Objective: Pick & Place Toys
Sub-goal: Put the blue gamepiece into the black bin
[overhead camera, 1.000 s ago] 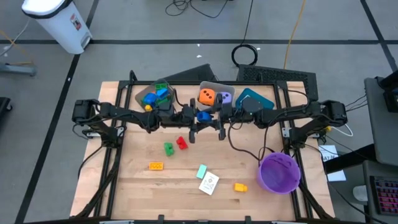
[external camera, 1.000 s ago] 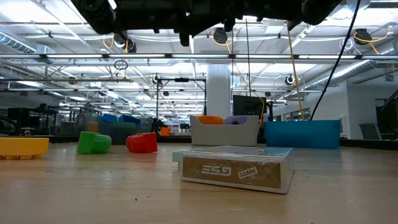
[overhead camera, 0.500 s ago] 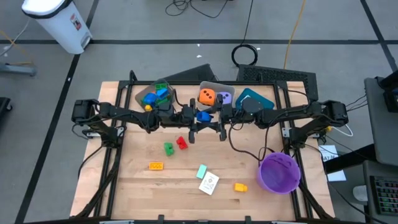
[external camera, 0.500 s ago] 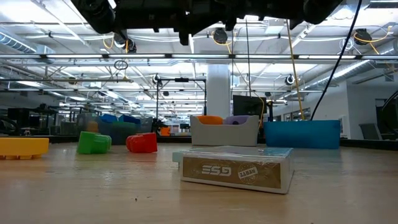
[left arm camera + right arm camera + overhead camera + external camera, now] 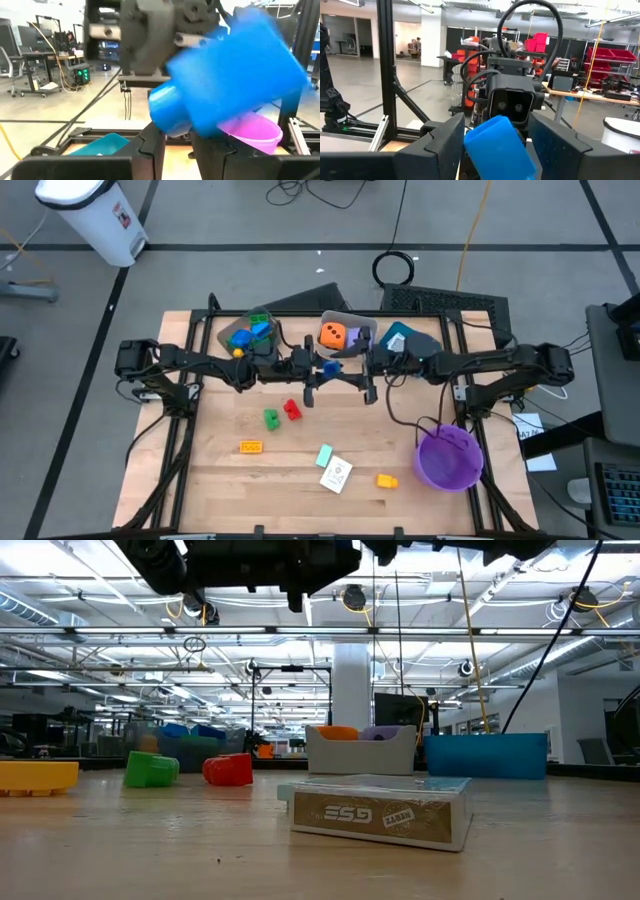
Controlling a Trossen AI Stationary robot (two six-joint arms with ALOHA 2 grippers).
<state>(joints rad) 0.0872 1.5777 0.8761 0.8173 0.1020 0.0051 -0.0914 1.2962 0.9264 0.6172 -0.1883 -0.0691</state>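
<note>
Blue block (image 5: 497, 145): it hangs in the air over the middle of the worktop (image 5: 220, 480), a little toward 12 o'clock, in the narrow space where the two arms meet nose to nose. The right end effector (image 5: 345, 370) is letting go of it, the block still filling the space between its jaws in the right wrist view. The left end effector (image 5: 177, 150) faces it from 9 o'clock with the block right at its tips, and has clamped it.

This reads as a hand-over between the arms. To do it well, one side should have a firm, square hold before the other lets go. The block sits tilted in the left wrist view, so a pinch across a corner could flick it out. Closing on two flat, opposite faces is the safer course, followed by a straight retreat by the giving arm, along its own line, with no twist.

Outward from there, the grey bin (image 5: 352, 320) with the orange die (image 5: 332, 335) lies just at 12 o'clock. The other grey bin (image 5: 222, 332) is at 11 and the teal bin (image 5: 395, 338) at 1. A drop would probably land among the red block (image 5: 292, 410) and green block (image 5: 270, 418) just toward 7 o'clock. The cards (image 5: 333, 470) lie at 6, and the purple bowl (image 5: 447, 458) stands at 4.
</note>
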